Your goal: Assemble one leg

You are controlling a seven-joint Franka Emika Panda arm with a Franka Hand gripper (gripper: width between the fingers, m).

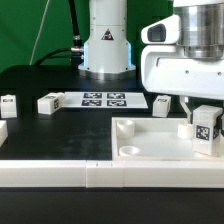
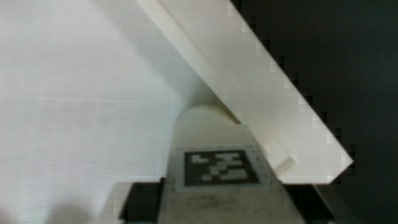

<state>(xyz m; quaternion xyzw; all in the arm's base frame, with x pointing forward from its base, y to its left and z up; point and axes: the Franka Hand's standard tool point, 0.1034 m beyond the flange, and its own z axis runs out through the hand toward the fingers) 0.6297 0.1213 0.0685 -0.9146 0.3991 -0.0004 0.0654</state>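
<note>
Gripping the leg (image 1: 207, 132) between narrow jaws, the gripper (image 1: 205, 112) was seen over the part of the large white panel (image 1: 150, 135) toward the exterior view's right. The jaws were clamped on the leg's upper part, and its black-and-white tag was turned toward the exterior camera. The leg's long axis was held upright, in line with the fingers, so that its lower end pointed down into the panel's recess.

In the wrist view the leg (image 2: 217, 150) was shown running away from the gripper (image 2: 217, 203). Its far end lay just beside the raised rim (image 2: 249, 80), which crossed the picture on a slant. Whether that end was touching the panel floor or seated in a socket could not be told, since no socket was shown beneath it. Two round sockets were visible near the panel's edge toward the exterior view's left, well apart from the held leg.

The coming move was judged to turn on keeping the leg's lower end in line with its seat beside the rim. A descent along the upright axis or a twist about it seemed called for, depending on whether the end was already seated, with little sideways correction.

Other loose legs (image 1: 48, 103) and the marker board (image 1: 103, 98) were seen on the table (image 1: 60, 80), away from the arm.
</note>
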